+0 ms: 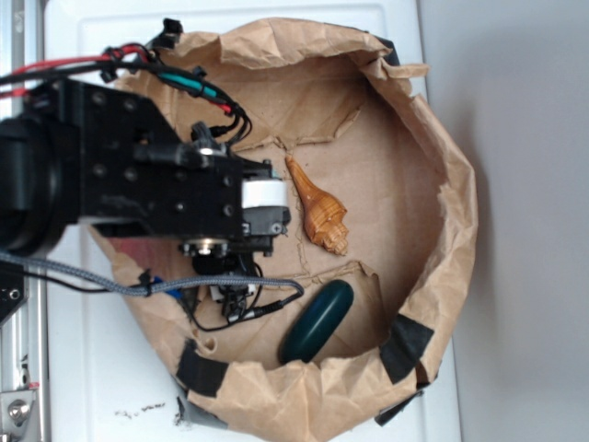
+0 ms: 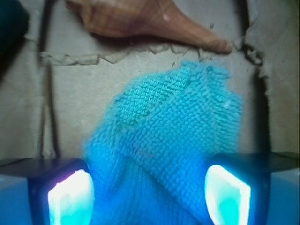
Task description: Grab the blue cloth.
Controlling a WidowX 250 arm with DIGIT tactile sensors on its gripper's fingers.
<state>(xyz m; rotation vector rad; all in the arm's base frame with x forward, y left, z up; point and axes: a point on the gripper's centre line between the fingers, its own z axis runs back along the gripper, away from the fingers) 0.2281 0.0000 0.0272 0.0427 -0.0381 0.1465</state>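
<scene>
The blue cloth (image 2: 173,126) fills the middle of the wrist view, a bunched teal terry washcloth lying on the brown paper floor. My gripper (image 2: 150,194) is open, low over it, with one glowing pad (image 2: 70,199) at the cloth's left side and the other (image 2: 227,194) at its right. The cloth's near part lies between the pads, and I cannot tell whether they touch it. In the exterior view the black arm covers the cloth, and the gripper (image 1: 225,295) points down beneath the wrist.
An orange-brown seashell (image 1: 317,214) (image 2: 150,21) lies just beyond the cloth. A dark green oblong object (image 1: 317,320) rests by the front wall. Crumpled brown paper walls (image 1: 451,184) ring the whole work area on a white table.
</scene>
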